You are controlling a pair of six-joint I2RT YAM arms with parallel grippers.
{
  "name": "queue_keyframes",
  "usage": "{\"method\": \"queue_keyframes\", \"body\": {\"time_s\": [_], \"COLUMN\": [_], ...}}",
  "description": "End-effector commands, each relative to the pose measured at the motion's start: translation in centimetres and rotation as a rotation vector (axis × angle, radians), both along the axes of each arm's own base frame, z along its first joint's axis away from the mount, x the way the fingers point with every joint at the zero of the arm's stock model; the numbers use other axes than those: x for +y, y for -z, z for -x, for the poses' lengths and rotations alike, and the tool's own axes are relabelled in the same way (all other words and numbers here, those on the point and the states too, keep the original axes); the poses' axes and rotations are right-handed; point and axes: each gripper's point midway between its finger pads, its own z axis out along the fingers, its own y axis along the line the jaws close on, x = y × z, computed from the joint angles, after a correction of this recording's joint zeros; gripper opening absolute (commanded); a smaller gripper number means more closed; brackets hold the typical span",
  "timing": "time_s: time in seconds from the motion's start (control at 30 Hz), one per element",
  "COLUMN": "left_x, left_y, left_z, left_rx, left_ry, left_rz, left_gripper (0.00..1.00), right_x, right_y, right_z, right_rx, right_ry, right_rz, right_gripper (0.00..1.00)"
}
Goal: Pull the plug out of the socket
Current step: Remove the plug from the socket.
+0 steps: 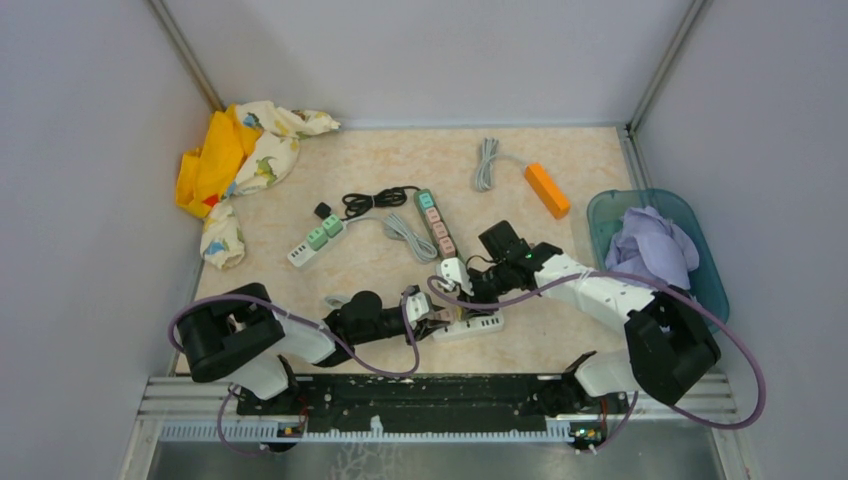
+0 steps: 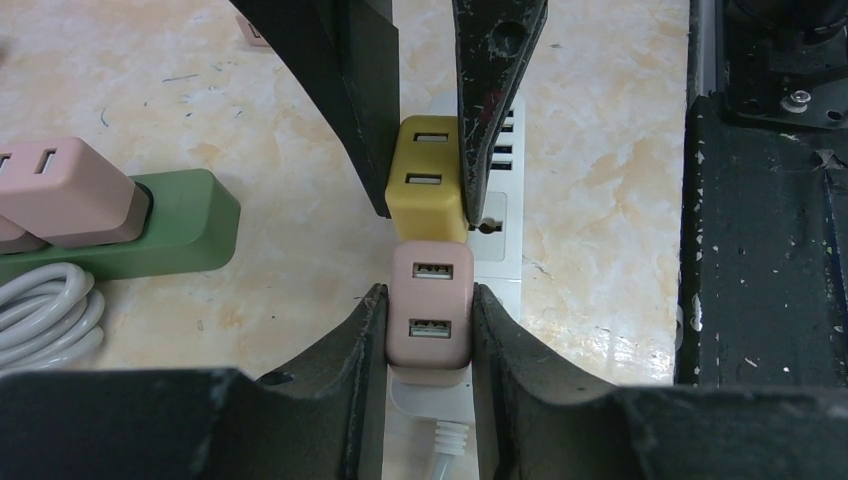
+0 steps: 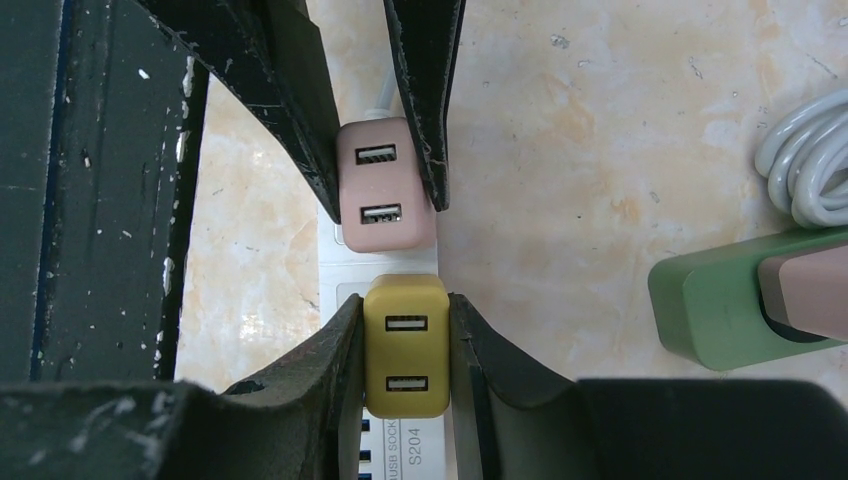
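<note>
A pink plug (image 2: 430, 315) and a mustard-yellow plug (image 2: 427, 185); the socket strip (image 2: 500, 250) is white, the neighbouring power strip (image 2: 175, 225) dark green, the desk (image 2: 600, 200) beige with a marbled pattern.

Mostly hidden: white power strip (image 2: 497, 235), under pink plug (image 2: 431, 315) and yellow plug (image 2: 428, 180); pins not visible. Green strip (image 2: 170, 230) and coiled white cable (image 2: 45, 310) cut off at left edge of left wrist view.

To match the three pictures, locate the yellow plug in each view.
Top external: too small to tell, somewhere on the white strip.
Left wrist: yellow plug upper centre, between the far jaws.
Right wrist: lower centre, between its own jaws.
Shared landmark: pink plug beside it.
</note>
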Motion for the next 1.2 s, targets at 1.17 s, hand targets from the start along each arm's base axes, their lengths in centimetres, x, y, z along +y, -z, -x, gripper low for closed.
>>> {"method": "queue_keyframes", "body": {"time_s": [1.17], "left_x": [1.2], "left_y": [3.7], "left_z": [1.5], "left_rx": [0.116], "left_ry": [0.027], "left_rz": [-0.123], "left_gripper": [0.01], "right_x": [1.0], "right_y": [-6.8], "right_z": [-0.1], "right_rx": [-0.059], "right_ry": [-0.109], "right_rz": [-0.217], "right_gripper": [0.00]}}
